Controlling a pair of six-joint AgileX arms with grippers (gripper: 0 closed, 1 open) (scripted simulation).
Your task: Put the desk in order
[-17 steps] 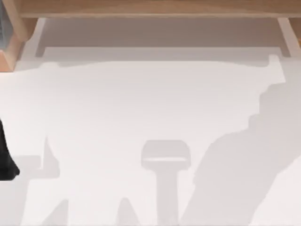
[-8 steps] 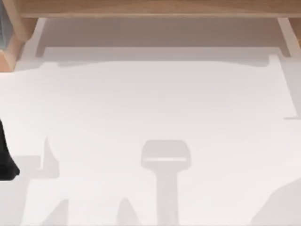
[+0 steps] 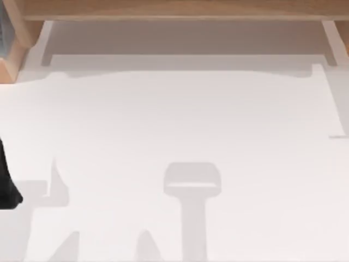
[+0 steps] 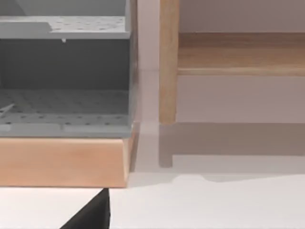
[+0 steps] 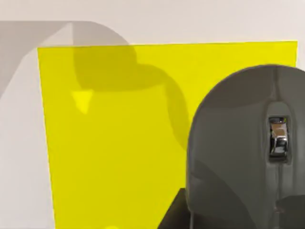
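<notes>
The desk (image 3: 174, 120) is a plain white top with a tan wooden shelf (image 3: 174, 10) along its back edge. In the right wrist view a grey mouse (image 5: 238, 152) hangs close under the camera, above a yellow mat (image 5: 114, 157) where its shadow falls. My right gripper (image 5: 209, 222) is shut on the mouse, and one dark finger (image 5: 172, 213) shows beside it. My left arm (image 3: 6, 185) stays parked at the desk's left edge. A dark part of the left gripper (image 4: 90, 217) shows in the left wrist view.
At the back left, a grey perforated rack (image 4: 64, 76) sits on a wooden base (image 4: 62, 162). A wooden upright (image 4: 167, 62) holds the shelf beside it. Soft shadows lie across the front of the white top.
The large arm shadow on the desk's right side has slid off to the right and left the top view. The left arm has not moved.
</notes>
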